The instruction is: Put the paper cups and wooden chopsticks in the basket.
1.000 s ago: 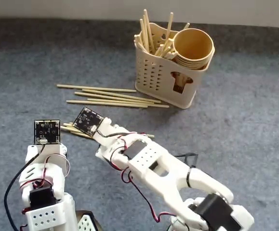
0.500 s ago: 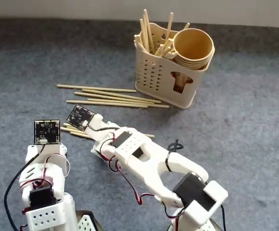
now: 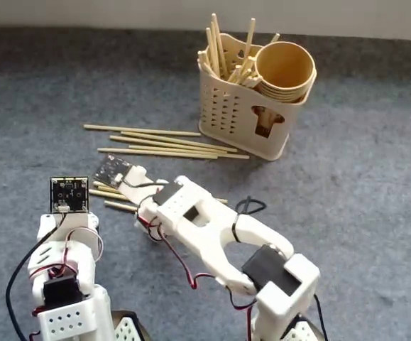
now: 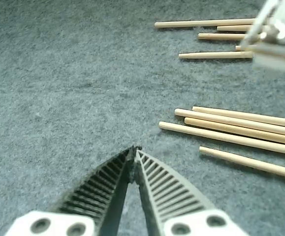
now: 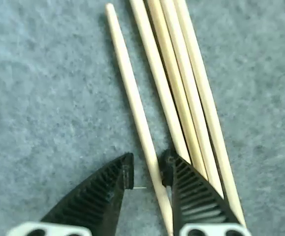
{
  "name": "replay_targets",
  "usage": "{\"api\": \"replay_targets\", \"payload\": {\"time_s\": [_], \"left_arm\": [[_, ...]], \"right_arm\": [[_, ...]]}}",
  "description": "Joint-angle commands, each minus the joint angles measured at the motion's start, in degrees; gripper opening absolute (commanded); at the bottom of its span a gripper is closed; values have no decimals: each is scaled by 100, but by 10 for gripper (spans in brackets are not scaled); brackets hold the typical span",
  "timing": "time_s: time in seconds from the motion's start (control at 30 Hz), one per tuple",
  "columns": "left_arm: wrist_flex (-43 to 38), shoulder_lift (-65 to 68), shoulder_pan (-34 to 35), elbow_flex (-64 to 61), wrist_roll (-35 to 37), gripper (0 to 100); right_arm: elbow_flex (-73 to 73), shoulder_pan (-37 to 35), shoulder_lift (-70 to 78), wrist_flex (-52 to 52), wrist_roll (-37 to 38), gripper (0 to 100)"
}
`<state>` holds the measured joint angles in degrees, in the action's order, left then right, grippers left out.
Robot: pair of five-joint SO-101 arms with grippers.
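Nearest, the left gripper (image 4: pixel 134 153) hangs low over the grey carpeted table surface (image 4: pixel 58 73), its black ribbed jaws pressed together at the tips with nothing between them; that arm has not shifted in the last second. Just beside it, the right arm has stretched farther out toward the left arm's side and settled lower, bringing the right gripper (image 5: pixel 148 169) down onto the near cluster of pale wooden chopsticks (image 3: pixel 120 206). Its claw stands partly open, the two tips straddling a single pale wooden chopstick (image 5: pixel 132 98) that lies a little apart from four more chopsticks (image 5: pixel 186 83) packed side by side. One tip is almost against the stick and the other leaves a small gap, so it has hold of nothing yet. The lining-up looks finished, and closing on that one stick seems the step in hand. Farther out, a second row of loose wooden chopsticks (image 3: pixel 162 142) lies flat on the carpet, its far ends reaching the foot of the cream perforated plastic basket (image 3: pixel 226 114). The basket stands upright, with a nested stack of tan paper cups (image 3: pixel 285 67) in one side and a bundle of upright chopsticks (image 3: pixel 219 46) in the other. The cups look dealt with, and the loose sticks are what remains.
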<state>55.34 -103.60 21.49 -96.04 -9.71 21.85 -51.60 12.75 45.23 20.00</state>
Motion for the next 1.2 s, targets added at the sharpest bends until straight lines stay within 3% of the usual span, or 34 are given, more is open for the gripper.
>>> {"api": "replay_targets", "payload": {"time_s": [0.0, 0.13, 0.23, 0.47, 0.7, 1.17], "left_arm": [[70, 31, -66, -110, -44, 7], [105, 31, -66, -110, -44, 7], [105, 31, -66, -110, -44, 7], [105, 31, -66, -110, -44, 7], [105, 31, -66, -110, -44, 7], [105, 31, -66, -110, -44, 7]], "right_arm": [[-338, 101, 136, 690, 79, 101], [-382, 251, 180, 857, 554, 87], [-391, 321, 171, 945, 782, 2], [-497, 409, -66, 1499, 853, 5], [-338, 848, -1279, 1508, 809, 5], [154, 1033, -3398, 1437, -589, 5]]}}
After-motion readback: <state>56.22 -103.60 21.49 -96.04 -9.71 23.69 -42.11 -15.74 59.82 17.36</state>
